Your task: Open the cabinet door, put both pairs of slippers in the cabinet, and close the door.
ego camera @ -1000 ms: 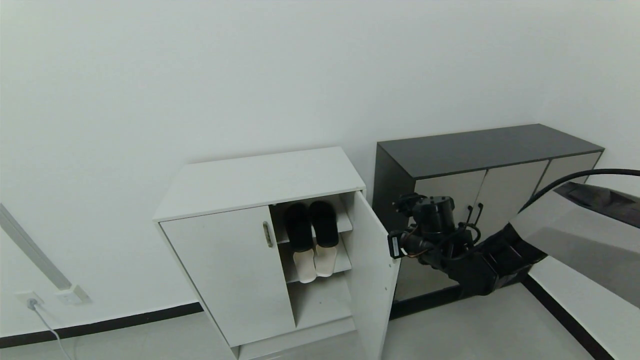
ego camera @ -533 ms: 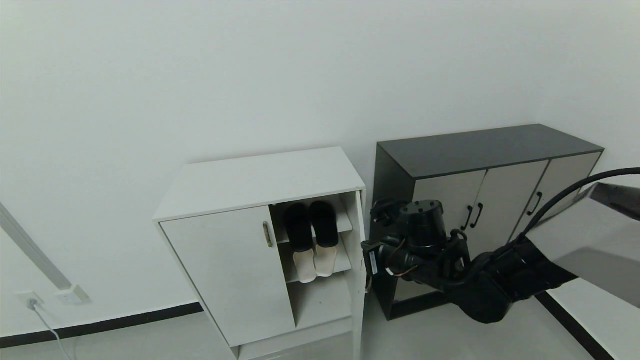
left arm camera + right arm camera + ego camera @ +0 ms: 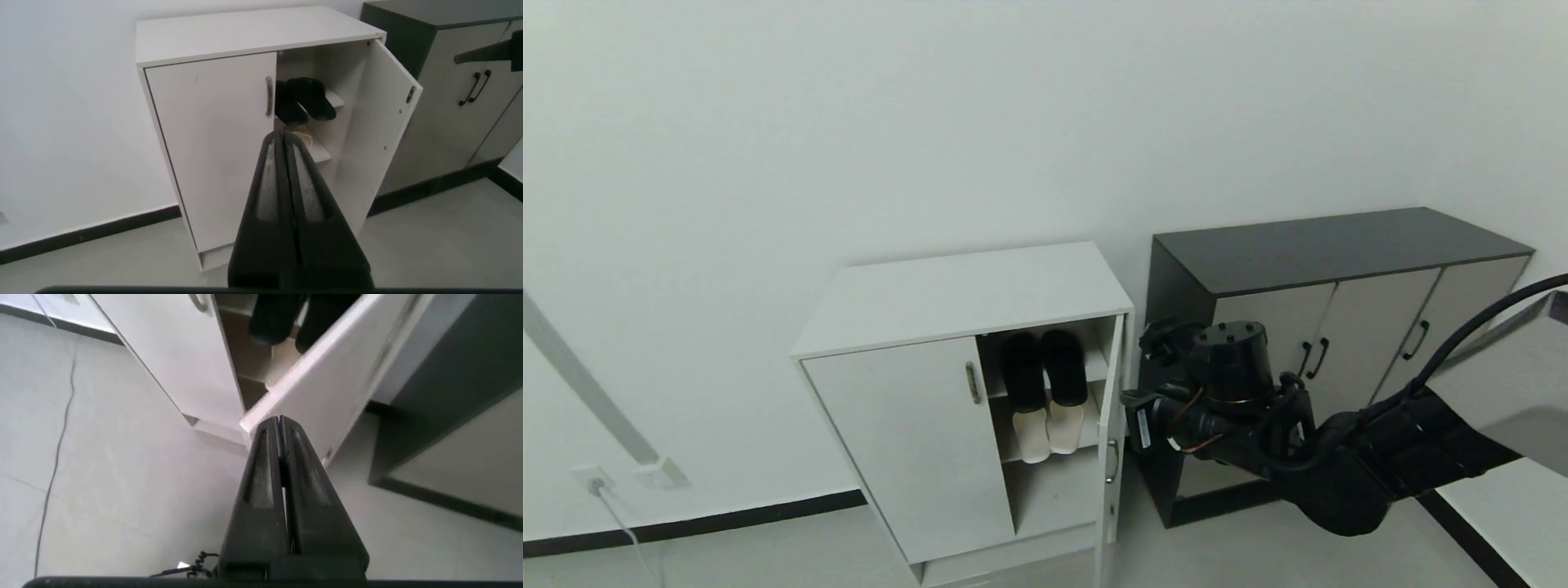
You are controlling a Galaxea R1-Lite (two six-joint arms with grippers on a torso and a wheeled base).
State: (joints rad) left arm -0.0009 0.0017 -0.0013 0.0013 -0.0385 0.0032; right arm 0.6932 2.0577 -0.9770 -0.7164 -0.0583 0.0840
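- The white cabinet (image 3: 964, 294) stands against the wall, and its left door is closed.
- The right door (image 3: 1109, 441) is partly open and stands out toward the robot.
- The right hand (image 3: 280, 429) has its fingers pressed together and holds nothing. Its tip is near this door, but contact cannot be told.
- The left hand (image 3: 283, 143) is also closed and empty, well apart from the cabinet front.
- The black slippers (image 3: 1045, 367) lie on the upper shelf.
- The white slippers (image 3: 1049, 429) lie on the shelf just below.
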